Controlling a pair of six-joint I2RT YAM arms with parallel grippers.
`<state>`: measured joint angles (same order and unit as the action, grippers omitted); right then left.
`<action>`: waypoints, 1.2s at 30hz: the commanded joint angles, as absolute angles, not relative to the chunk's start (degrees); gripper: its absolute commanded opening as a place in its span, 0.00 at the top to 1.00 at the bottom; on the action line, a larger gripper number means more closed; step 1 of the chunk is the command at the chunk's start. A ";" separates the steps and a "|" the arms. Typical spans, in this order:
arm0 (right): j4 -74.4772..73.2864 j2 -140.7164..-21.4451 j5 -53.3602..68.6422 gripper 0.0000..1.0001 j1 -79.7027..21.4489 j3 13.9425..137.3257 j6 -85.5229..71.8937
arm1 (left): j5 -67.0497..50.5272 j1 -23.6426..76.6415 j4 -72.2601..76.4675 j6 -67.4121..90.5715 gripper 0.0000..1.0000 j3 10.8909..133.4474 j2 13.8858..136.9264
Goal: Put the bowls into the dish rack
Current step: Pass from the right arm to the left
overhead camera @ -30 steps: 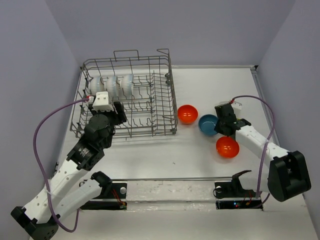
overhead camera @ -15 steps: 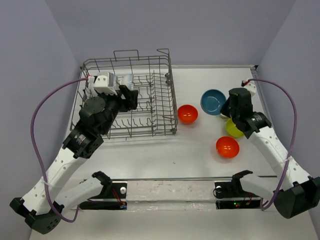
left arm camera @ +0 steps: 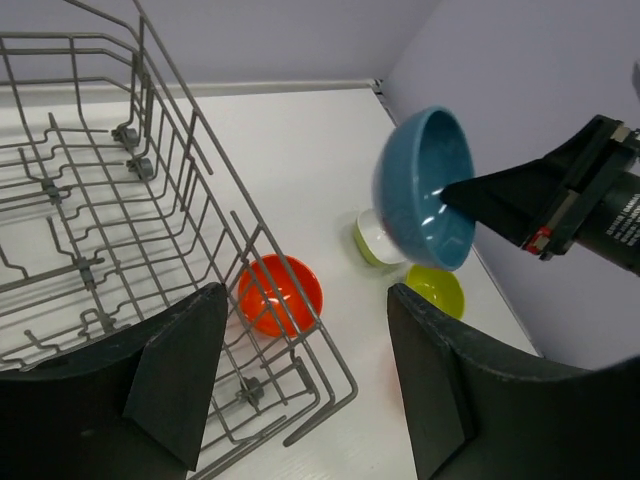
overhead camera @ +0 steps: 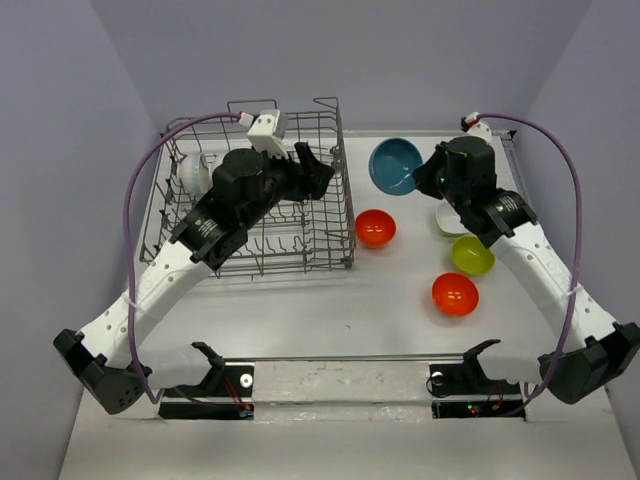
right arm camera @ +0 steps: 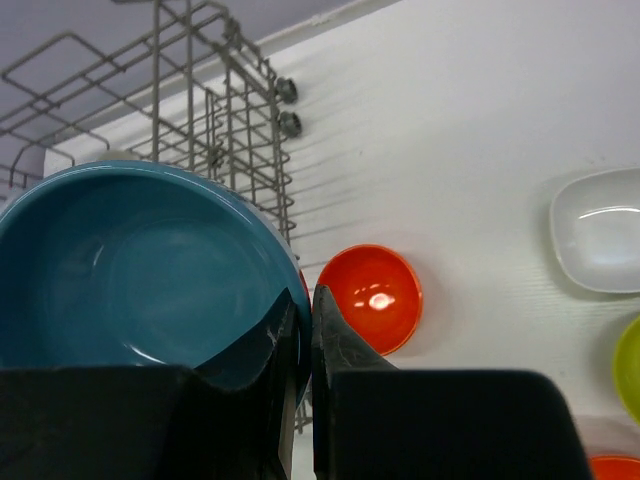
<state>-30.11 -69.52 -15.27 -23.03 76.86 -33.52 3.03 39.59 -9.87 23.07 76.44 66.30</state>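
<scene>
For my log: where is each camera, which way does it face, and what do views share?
Top external: high behind the robot, looking down on dish rack; left arm, right arm show.
Left wrist: over the rack, facing rightward; open left tool frames it.
Right wrist: facing down toward the rack; right tool pinches blue bowl.
All share that bowl.

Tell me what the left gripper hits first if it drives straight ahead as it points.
Probably the dish rack: its side wall crosses between the open fingers. The orange bowl beside it lies beyond. Depth is unclear.
</scene>
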 commanded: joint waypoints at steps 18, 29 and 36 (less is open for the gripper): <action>-32.52 -88.41 -43.59 0.99 -48.69 100.37 -26.72 | 27.94 44.74 -18.19 17.49 0.34 87.37 72.34; -33.66 -92.55 -46.41 0.99 -52.12 105.73 -25.40 | 31.64 44.74 -19.95 15.91 0.40 86.05 71.72; -33.75 -93.16 -46.93 0.99 -53.17 106.17 -25.22 | 31.90 44.74 -19.51 15.91 0.48 85.17 71.89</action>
